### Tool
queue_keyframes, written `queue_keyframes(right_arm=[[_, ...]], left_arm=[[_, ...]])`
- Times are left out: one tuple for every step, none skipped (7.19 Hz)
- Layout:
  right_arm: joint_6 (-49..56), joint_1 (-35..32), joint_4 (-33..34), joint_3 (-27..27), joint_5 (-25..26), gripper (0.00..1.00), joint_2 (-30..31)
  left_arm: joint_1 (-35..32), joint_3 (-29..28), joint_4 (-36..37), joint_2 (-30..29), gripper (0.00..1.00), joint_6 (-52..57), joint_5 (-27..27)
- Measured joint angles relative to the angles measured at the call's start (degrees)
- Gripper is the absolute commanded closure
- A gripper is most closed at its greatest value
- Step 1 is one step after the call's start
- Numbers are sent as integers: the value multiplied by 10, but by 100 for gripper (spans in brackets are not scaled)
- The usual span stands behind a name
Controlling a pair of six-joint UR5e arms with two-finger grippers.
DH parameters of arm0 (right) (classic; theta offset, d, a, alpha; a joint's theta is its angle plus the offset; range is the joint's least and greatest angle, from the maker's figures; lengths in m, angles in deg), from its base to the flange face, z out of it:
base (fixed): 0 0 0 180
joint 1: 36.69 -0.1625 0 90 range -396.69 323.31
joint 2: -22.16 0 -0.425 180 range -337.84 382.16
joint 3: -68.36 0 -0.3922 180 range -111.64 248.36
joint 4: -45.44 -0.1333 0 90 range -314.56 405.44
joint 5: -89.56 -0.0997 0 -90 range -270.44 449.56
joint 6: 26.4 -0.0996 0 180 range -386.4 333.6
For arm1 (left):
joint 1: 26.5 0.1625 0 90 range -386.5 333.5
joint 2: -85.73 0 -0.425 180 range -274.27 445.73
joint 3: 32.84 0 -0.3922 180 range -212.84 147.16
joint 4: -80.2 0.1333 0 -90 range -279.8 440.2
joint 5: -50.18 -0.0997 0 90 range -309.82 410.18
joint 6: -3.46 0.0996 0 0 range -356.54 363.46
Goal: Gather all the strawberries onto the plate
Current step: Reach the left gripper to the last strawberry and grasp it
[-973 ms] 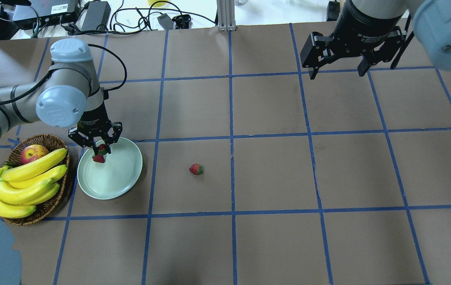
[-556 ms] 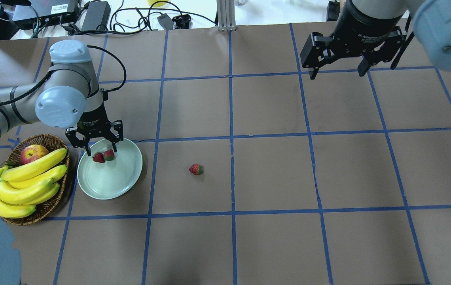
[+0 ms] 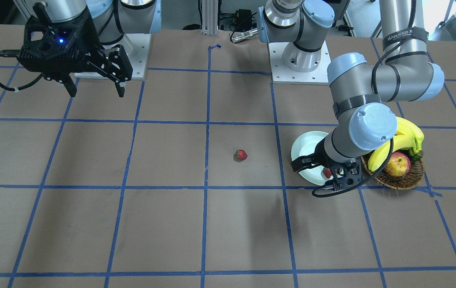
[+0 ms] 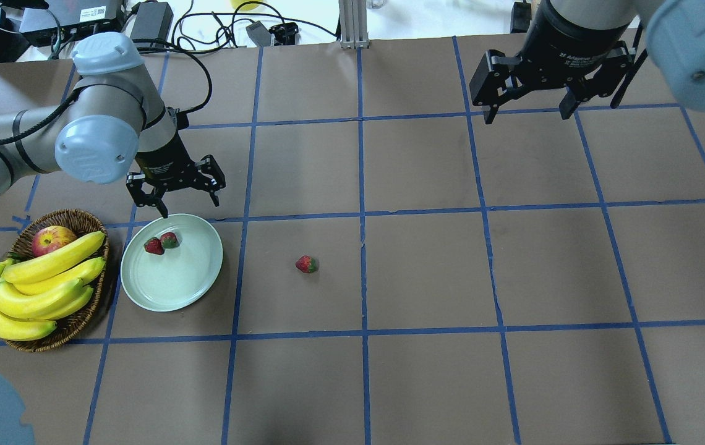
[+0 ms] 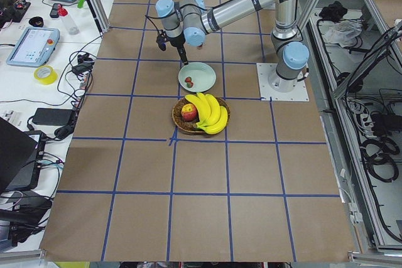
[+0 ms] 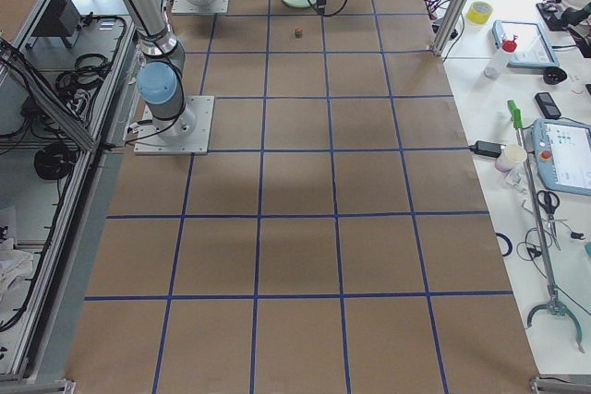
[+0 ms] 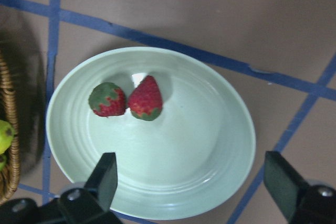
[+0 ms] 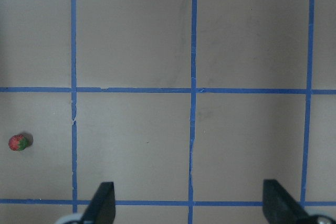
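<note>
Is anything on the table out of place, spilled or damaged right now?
One strawberry lies alone on the bare table, apart from the plate, where the other two strawberries sit side by side. Nothing looks spilled or damaged.

Two adjacent strawberries (image 4: 154, 246) in plate (image 4: 185, 281); third strawberry (image 4: 306, 264) on table (image 4: 427, 278) to its right
</note>
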Motion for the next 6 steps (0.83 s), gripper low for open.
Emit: queue_keyframes(right_arm=[[0, 0, 0, 0, 0, 0, 0], [0, 0, 0, 0, 0, 0, 0], [0, 0, 0, 0, 0, 0, 0], [0, 0, 0, 0, 0, 0, 0], [0, 0, 0, 0, 1, 0, 0], [0, 0, 0, 0, 1, 0, 0]], left_arm=[[-30, -7, 2, 2, 0, -5, 26], [-59, -8, 7, 2, 0, -11, 54], [-85, -5, 25, -1, 0, -17, 69], [-109, 6, 52, -6, 0, -38, 76], [-127, 28, 67, -9, 0, -84, 81], [-137, 55, 78, -11, 0, -131, 86]])
